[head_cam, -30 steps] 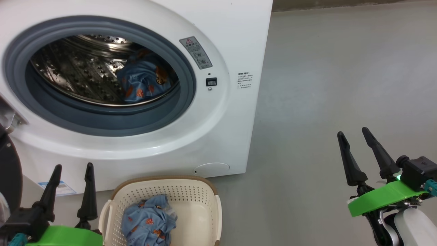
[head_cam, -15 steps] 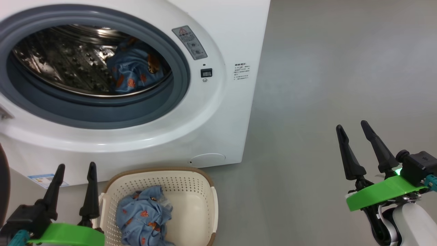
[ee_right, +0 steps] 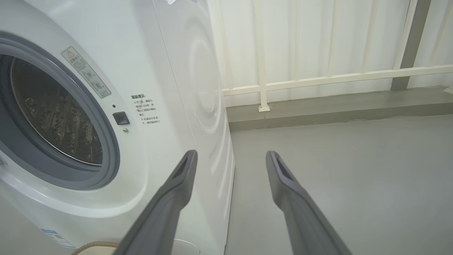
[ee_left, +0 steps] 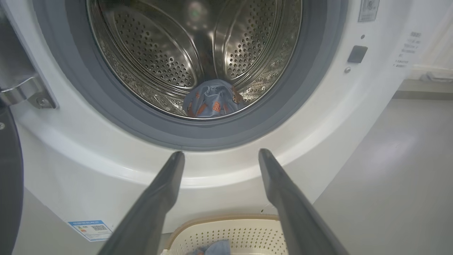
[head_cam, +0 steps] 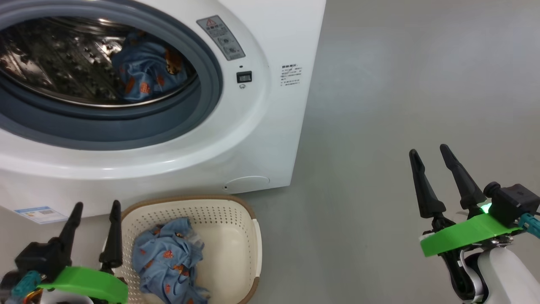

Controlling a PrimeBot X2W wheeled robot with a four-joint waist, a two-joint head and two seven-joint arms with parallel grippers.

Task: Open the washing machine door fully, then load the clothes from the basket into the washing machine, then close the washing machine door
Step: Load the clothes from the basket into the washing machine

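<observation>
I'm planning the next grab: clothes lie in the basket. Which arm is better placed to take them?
Left. The left tool stands open right beside the basket, close to the clothes inside. The right tool is open too, but far off over the floor.

The left gripper (head_cam: 97, 204) and right gripper (head_cam: 428, 149) each carry two long, black, tapered fingers (head_cam: 426, 190) on a bright green plate (head_cam: 464, 237). A black camera block (head_cam: 512, 203) with a teal connector (head_cam: 530, 220) mounts at each wrist. The right forearm (head_cam: 504, 272) is glossy white.
</observation>
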